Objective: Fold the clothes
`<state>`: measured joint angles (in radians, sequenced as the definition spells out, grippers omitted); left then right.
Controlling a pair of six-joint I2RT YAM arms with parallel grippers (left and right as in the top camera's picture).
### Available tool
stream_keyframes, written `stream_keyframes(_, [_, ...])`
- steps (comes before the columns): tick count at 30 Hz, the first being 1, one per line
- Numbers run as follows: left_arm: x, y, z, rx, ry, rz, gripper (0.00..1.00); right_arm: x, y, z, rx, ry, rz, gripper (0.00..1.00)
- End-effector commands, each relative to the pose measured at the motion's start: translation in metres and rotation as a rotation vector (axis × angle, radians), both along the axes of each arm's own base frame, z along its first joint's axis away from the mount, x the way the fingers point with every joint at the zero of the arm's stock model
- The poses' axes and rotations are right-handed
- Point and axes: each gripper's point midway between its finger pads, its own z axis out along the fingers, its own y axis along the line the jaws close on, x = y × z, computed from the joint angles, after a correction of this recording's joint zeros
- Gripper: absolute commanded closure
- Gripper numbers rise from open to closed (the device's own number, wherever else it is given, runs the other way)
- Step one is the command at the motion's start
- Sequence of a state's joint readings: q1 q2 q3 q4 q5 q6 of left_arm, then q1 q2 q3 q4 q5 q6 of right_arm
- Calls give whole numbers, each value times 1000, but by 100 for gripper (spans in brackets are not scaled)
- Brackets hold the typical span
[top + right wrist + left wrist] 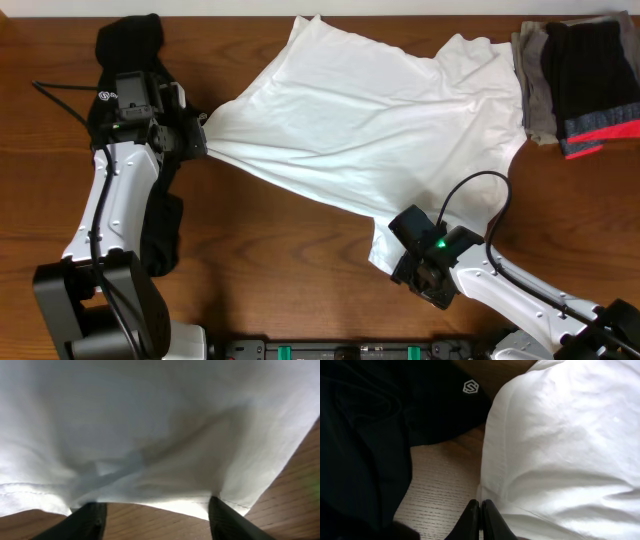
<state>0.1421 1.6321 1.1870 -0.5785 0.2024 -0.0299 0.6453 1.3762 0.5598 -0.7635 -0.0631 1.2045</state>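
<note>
My left gripper (pixel 201 136) pinches the large white cotton T-shirt (pixel 380 110) mid-frame. My right gripper (pixel 157 511) gapes wide at its hem. Upper left, the black garment (pixel 365 435) shows a white hexagon logo (pixel 470 386).

Overhead light is bright, even and sharp; the white T-shirt (pixel 380 110) nearly blows out, its creases faint. The left wrist view dims toward 9 o'clock, the black garment (pixel 365 435) underexposed. The right wrist view is soft and shaded; the surface (pixel 300 485) grain is sharper at 4 o'clock.

We can see right gripper (pixel 157 512) tips: large white cotton T-shirt (pixel 150 425) hem lies beyond them (blurry wrist view). Left arm (pixel 112 205) hides pt of black logo garment (pixel 130 45); folded grey-black-coral pile (pixel 585 85) cut off at right.
</note>
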Motion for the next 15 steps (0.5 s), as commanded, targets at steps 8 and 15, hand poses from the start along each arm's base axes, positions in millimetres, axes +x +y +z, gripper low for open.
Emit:
stream_keyframes(8, [0,3,5,9,-13,18,94,4,-36,-22,-171,-57,-19,46])
stream_keyframes(15, [0,4,5,9,-17,18,94,7,-39,-22,-186,-77,-18,97])
